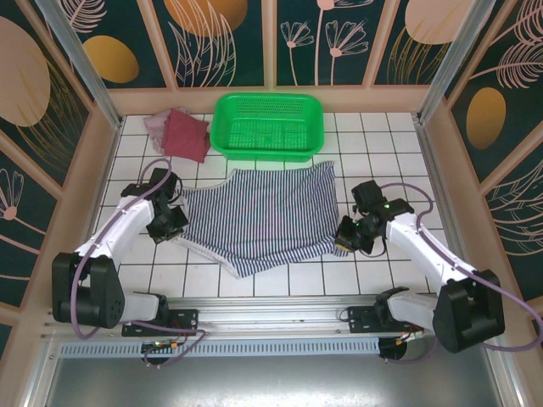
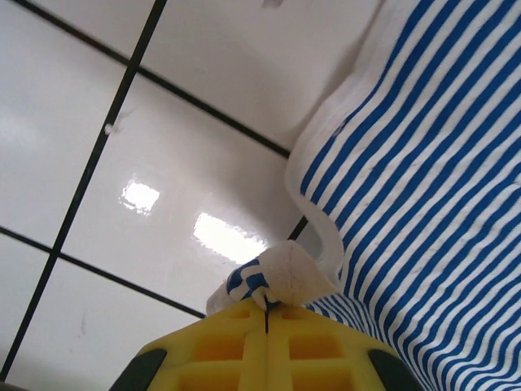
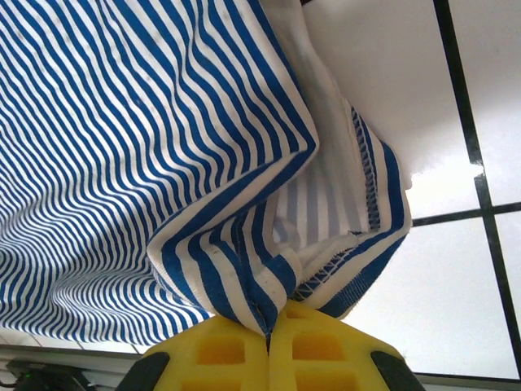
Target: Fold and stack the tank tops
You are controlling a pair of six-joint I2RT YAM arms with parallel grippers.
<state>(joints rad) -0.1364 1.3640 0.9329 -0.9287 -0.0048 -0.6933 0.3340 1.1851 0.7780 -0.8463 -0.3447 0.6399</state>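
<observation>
I had my left gripper (image 2: 266,305) pinched shut on the white-trimmed edge of the striped tank top (image 1: 263,216), and my right gripper (image 3: 269,322) clamped on its bunched hem. The top lay stretched between them, long axis left-to-right. Beyond it, the maroon top (image 1: 188,136) sat just beside the green basket (image 1: 222,144).

The striped tank top (image 1: 259,220) spread at the middle of the table (image 1: 382,161) has thin, even navy and white lines. Seen close up, the stripes are bright blue and the cloth is edged in plain white. Near the table's far left corner lie a dark maroon top (image 1: 191,137) and a dusty pink top (image 1: 157,124). The basket (image 1: 222,136) at the far edge is bright green with a mesh pattern. The table is white tile with dark grid lines. The left gripper (image 2: 266,308) and right gripper (image 3: 269,324) are yellow at the tips.
</observation>
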